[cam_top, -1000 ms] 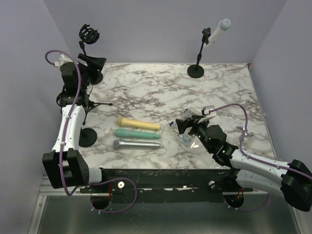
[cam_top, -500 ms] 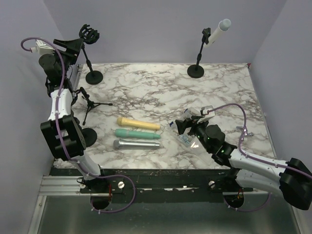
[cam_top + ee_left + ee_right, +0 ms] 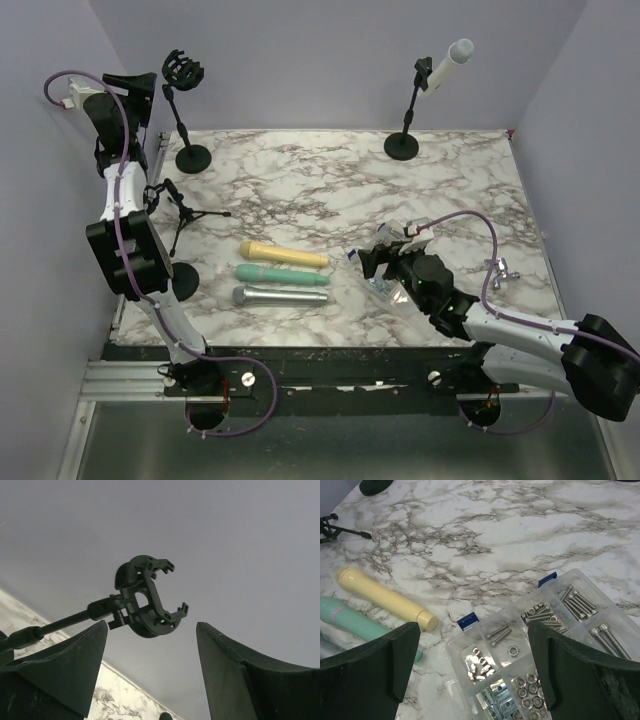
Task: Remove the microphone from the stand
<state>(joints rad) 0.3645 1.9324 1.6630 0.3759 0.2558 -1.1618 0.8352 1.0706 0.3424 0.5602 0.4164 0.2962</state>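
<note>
Your left tool (image 3: 138,84) is now high at the far left, fingers apart, nothing between them. A second ago that arm was just as high. Since then it has moved level toward the far left corner, so the tool sits just left of the empty clip (image 3: 183,70).

In the left wrist view the empty clip (image 3: 147,597) shows in the gap ahead of the left tool (image 3: 151,627), open side up and to the right, on its tilted rod. No contact visible.

Your right tool (image 3: 372,258) has barely moved, at most a small dip. It hovers over the clear parts box (image 3: 388,292) near the tabletop's (image 3: 330,190) near edge. In the right wrist view the right tool (image 3: 472,630) has its fingers wide apart and is gripping nothing, with the box's (image 3: 540,645) screws and nuts below.

The white microphone (image 3: 447,66) is unchanged: clipped in the far right stand (image 3: 408,112), tilted up to the right, well apart from both tools.

The yellow microphone (image 3: 283,255), teal microphone (image 3: 281,272) and grey microphone (image 3: 279,295) lie side by side, same places as before. The small tripod (image 3: 182,208) is unmoved too.
</note>
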